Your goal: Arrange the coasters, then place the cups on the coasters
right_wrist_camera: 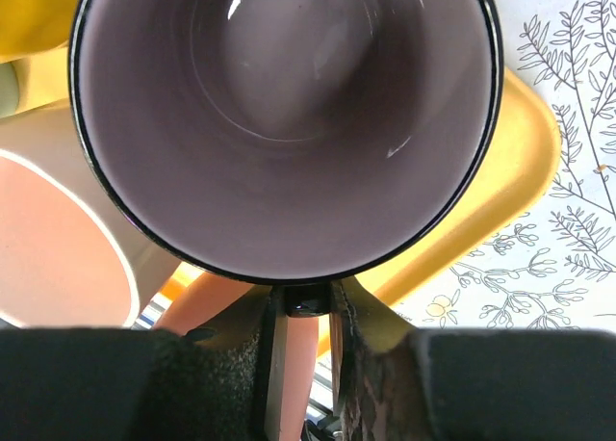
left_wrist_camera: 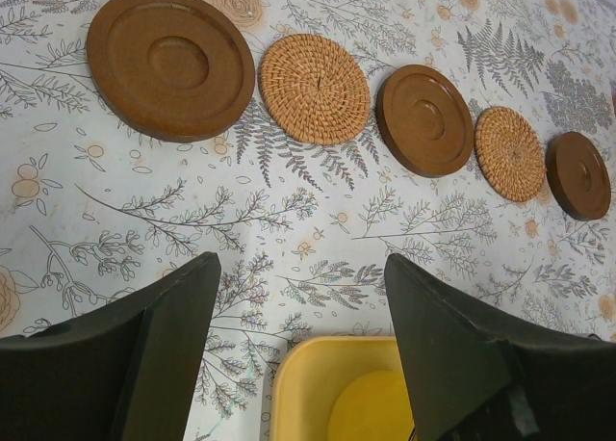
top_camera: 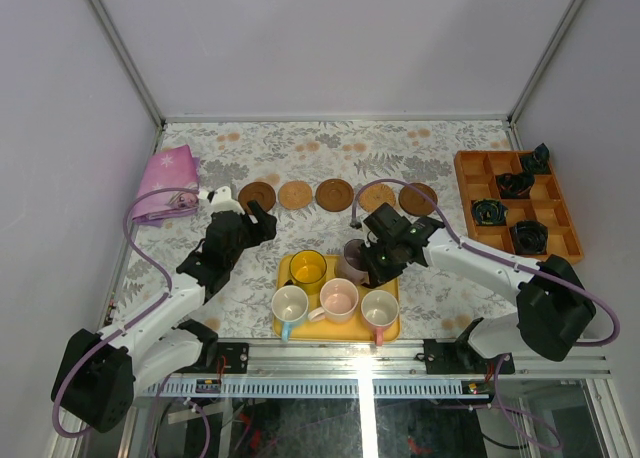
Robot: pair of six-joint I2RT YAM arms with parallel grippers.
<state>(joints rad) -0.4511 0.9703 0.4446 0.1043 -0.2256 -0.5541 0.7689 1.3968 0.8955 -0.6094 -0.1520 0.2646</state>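
looks past the arranging step and into the first cup move. shows five coasters (top_camera: 334,193) laid in a row across the far side of the floral table (top_camera: 440,153), all bare. finds the right gripper (right_wrist_camera: 302,306) pinched tight on what seems to be the handle of the grey-purple cup (right_wrist_camera: 289,123), at the back right of the yellow tray (right_wrist_camera: 525,162), just beside the yellow cup (top_camera: 308,268); cannot tell whether lifted off the tray yet. finds the left gripper (left_wrist_camera: 300,263) spread wide with nothing in it, hanging over the table between tray and coaster row. calls next, probably, for a straight lift clear of the neighbouring pink cup (right_wrist_camera: 48,239), then a carry to one of the right-hand coasters, likely the dark end coaster (top_camera: 417,199), and a level set-down centred on it before letting go.
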